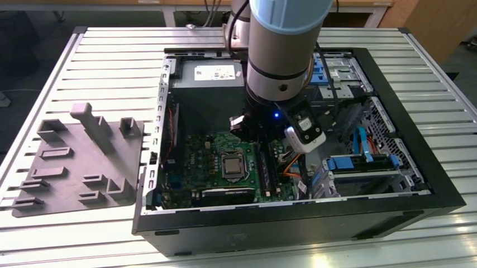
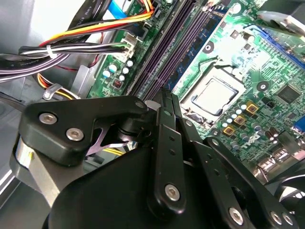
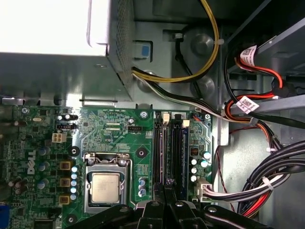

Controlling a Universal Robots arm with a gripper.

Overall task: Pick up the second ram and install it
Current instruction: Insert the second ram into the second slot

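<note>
**A:** Since the end effector [image 2: 167, 107] is so low over the board, what worries you most?

**B:** Alignment. Its tips are pressed together on a thin dark strip seen edge-on. I take that to be the second ram [image 2: 166, 93], the flat dark green memory stick, standing just above the long black slot sockets [image 3: 164, 148]. If the stick comes down tilted, or with its notch off the key, pressing could bend the board or chip the contacts.

**A:** Anything else nearby?

**B:** The bundle of black, white and orange cables [image 3: 267, 181] lies just beside the sockets, where the broad black linkage could snag a loop. The neighbouring socket looks filled already, so a sideways drift might knock what sits in it. The square silver processor [image 3: 106, 187] is near too, on the other side.

**A:** And the containers?

**B:** The open black computer case [image 1: 417, 167] lies on its side on the slatted metal counter [image 1: 111, 50]. It holds the green motherboard [image 1: 216, 151], a silver power supply box [image 1: 209, 72] at the far end, blue drive brackets [image 1: 347, 163] towards the exterior view's right, and the wiring.

**A:** The grey thing beside it?

**B:** A grey moulded parts tray [image 1: 75, 162] towards the exterior view's left. I can see no stick in any of its pockets
</note>
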